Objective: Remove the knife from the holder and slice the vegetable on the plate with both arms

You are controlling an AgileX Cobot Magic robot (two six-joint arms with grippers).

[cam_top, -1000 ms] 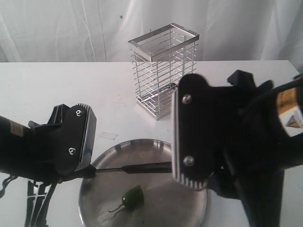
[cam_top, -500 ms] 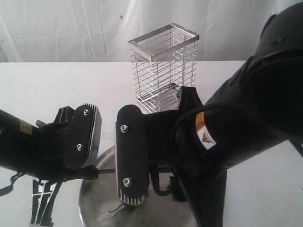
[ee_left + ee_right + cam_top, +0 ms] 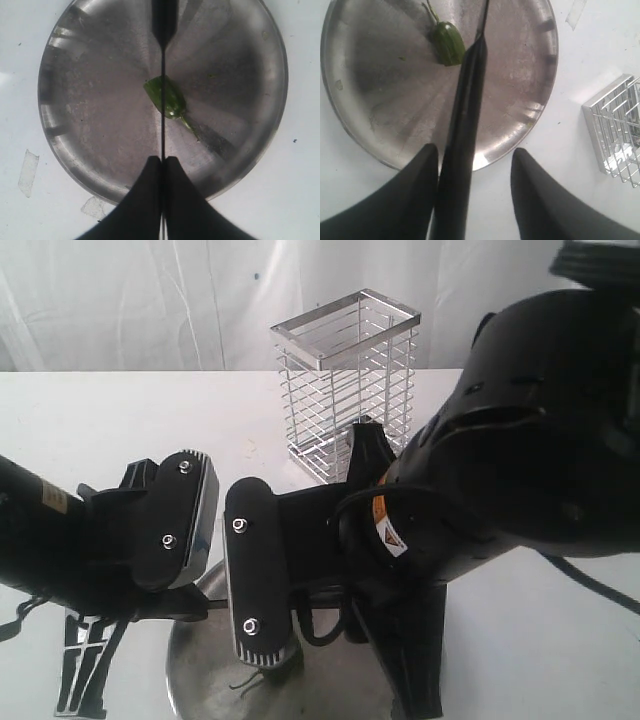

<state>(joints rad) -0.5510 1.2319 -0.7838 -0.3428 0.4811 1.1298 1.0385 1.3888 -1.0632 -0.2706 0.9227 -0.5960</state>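
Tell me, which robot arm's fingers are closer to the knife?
Left. The left fingers are shut on the knife, pinching its thin blade. The right fingers stand open on either side of its handle, not clamped yet.

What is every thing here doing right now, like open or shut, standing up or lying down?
holder: upright, looks empty.
plate: lying flat.
chili: lying on the plate, no slices showing.
knife: held over the plate, blade in line with the chili.
left end effector: shut on the knife's blade.
right end effector: open around the knife's handle.
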